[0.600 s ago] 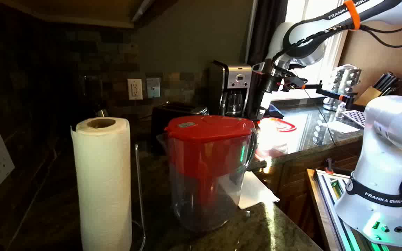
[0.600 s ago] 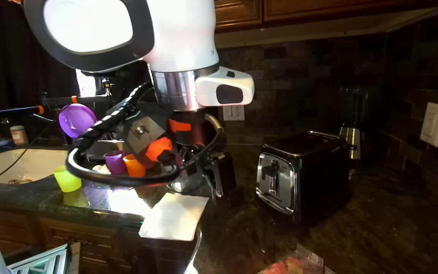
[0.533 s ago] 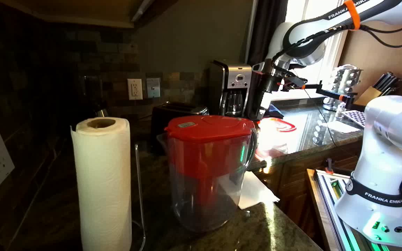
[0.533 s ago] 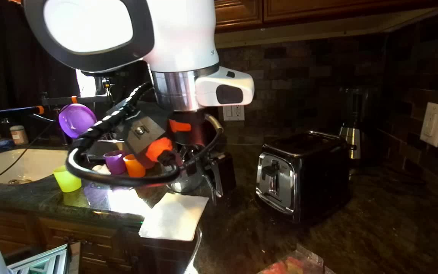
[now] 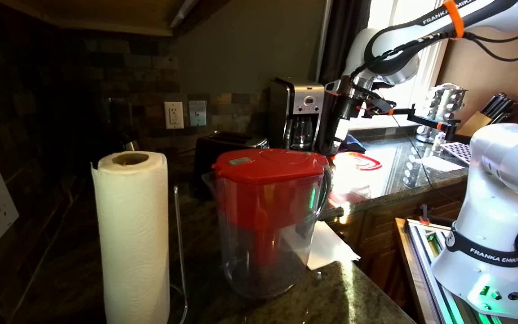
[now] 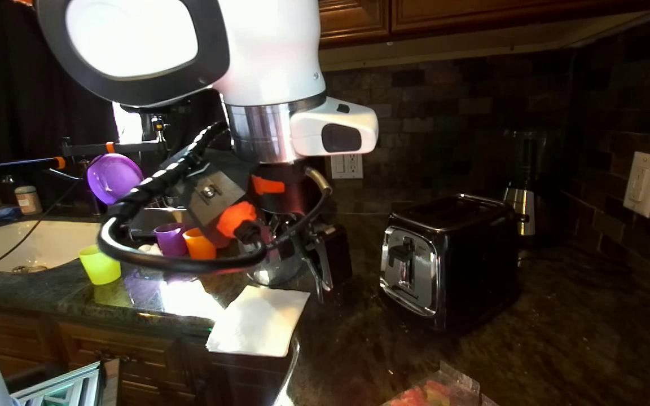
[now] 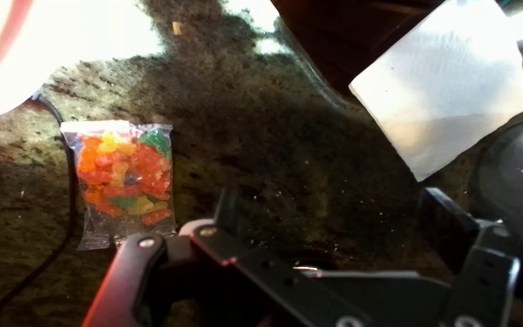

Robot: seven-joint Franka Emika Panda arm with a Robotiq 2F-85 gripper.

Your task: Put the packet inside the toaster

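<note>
Fetching the packet (image 7: 125, 175) looks to be the step in hand; no grasp made

Wrist view: gripper (image 7: 334, 211) with fingers (image 7: 447, 225) spread wide, nothing held between them. Packet, clear wrap over coloured gummy sweets, lies flat on the dark mottled counter (image 7: 279, 150), left of the fingers and outside their gap. A thin cable (image 7: 71, 195) runs along its left edge; whether it passes beneath, cannot tell.

Judgement: next move calls for a shift left to bring the packet between the fingers, then a descent and a gentle squeeze. Wrap looks slack, contents soft, so it will probably sag when lifted; the cable could be caught too. The carry to the toaster (image 6: 449, 265) lies wholly ahead.

Surface, near to far, in an exterior view: paper towel roll (image 5: 135, 243) upright at near left; red-lidded pitcher (image 5: 265, 225) right of it; white paper sheet (image 5: 331, 247) to the pitcher's right, partly behind it; toaster farther back, partly hidden by the pitcher; coffee maker (image 5: 306, 105) far, right of the toaster.

Room: tiled wall (image 5: 236, 108) at the far side, left corner in deep shadow; bright window (image 5: 389, 12) far right, strong glare on the counter.
</note>
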